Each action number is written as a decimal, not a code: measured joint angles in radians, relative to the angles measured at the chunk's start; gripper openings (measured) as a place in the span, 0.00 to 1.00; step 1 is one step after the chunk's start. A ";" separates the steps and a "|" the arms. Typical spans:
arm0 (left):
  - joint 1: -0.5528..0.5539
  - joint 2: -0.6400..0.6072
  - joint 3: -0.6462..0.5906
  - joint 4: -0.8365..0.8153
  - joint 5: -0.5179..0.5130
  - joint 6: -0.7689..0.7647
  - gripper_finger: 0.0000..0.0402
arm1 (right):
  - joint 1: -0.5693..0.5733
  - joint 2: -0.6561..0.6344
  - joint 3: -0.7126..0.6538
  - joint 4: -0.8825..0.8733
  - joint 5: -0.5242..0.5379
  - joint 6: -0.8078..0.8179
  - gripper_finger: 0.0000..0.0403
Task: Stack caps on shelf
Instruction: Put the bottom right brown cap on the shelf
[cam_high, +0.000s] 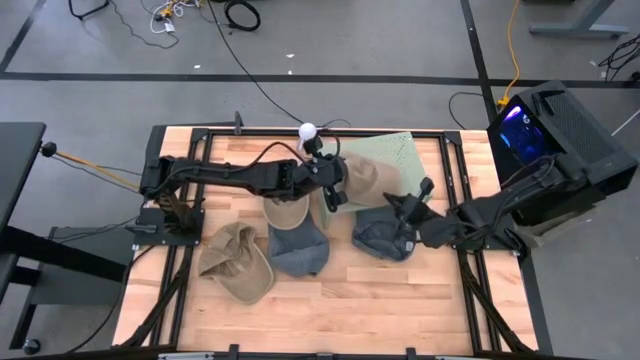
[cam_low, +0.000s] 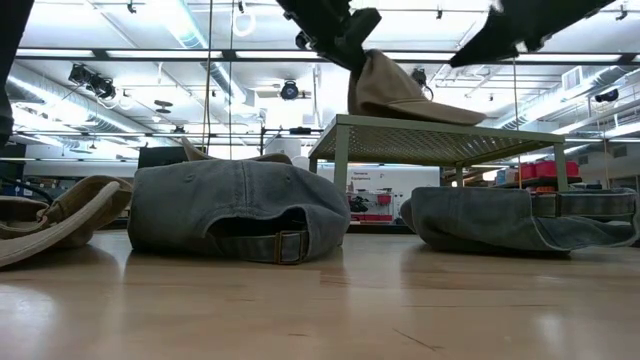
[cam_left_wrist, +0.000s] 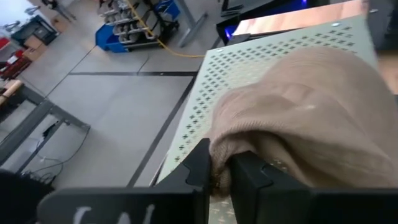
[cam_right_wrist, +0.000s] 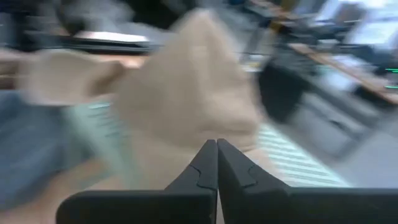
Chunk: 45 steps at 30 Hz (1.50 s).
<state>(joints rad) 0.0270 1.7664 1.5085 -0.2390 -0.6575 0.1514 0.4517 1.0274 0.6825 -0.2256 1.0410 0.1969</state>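
- The tan soft fabric cap (cam_high: 368, 176) rests on the pale green perforated metal shelf (cam_high: 400, 152), its edge pinched by the left gripper (cam_left_wrist: 219, 169); light and floppy, best gripped at the brim or band.
- The right gripper (cam_right_wrist: 216, 149), fingers pressed together and empty, hovers over a slate blue-grey cap (cam_high: 385, 235) on the tabletop (cam_high: 330, 310); motion blur obscures its own view.

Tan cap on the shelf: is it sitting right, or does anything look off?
The tan cap is not lying flat. The left claw is shut on its fabric edge, holding the crown tipped up over the shelf, brim resting on the panel in the low view. The right claw is shut and empty. Nothing spilled or damaged.
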 joint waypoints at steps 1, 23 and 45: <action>0.005 0.000 0.000 0.000 0.001 0.000 0.11 | 0.007 -0.010 0.000 -0.007 -0.048 0.002 0.00; 0.031 0.000 0.000 0.002 0.078 -0.034 0.08 | -0.160 0.078 0.000 -0.202 -0.330 0.172 0.00; -0.037 0.000 0.000 -0.074 0.214 -0.087 0.16 | -0.231 0.079 0.000 -0.264 0.077 0.230 0.00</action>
<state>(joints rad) -0.0095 1.7664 1.5082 -0.3131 -0.4435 0.0640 0.2209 1.1061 0.6825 -0.4895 1.1178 0.4268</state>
